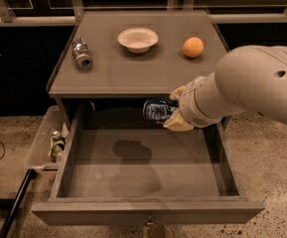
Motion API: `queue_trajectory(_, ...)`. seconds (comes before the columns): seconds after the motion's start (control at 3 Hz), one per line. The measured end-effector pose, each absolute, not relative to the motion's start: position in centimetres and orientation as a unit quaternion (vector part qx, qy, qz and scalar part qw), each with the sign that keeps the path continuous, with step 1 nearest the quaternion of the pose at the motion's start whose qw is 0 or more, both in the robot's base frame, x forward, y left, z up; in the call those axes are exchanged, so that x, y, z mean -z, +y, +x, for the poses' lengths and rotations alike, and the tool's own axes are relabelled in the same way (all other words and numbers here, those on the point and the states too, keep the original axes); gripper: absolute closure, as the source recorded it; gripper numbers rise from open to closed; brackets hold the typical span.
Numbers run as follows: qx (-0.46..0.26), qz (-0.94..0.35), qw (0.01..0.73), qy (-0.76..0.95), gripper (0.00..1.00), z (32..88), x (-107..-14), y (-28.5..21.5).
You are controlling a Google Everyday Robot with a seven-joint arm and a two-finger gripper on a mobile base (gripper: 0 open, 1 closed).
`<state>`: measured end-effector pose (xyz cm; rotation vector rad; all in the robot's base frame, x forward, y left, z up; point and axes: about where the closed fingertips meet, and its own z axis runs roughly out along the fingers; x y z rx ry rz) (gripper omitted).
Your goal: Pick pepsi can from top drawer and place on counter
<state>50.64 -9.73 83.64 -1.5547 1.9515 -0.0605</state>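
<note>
Claw (176, 110) closed around the pepsi can (156, 111), gripping its right end; can's long axis runs left-right, held above the far part of the open top drawer (66, 155); surface (133, 76) lies just farther and higher.

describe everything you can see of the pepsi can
The pepsi can is small and dark blue with pale markings, and it looks like metal. It hangs sideways in the air with its free end pointing left. The gripper is clamped on its right end, above the open top drawer and just below the front edge of the counter. Only the gripper touches it.
</note>
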Motion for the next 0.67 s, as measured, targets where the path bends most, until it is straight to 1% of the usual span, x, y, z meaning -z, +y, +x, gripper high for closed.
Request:
queue_trajectory(0.33, 0.033, -0.594, 0.345, 0.727, 1.0, 51.9, -85.3, -10.2)
queue_trajectory(0.67, 0.034, -0.588, 0.4, 0.702, 1.0, 55.5, -87.8, -11.3)
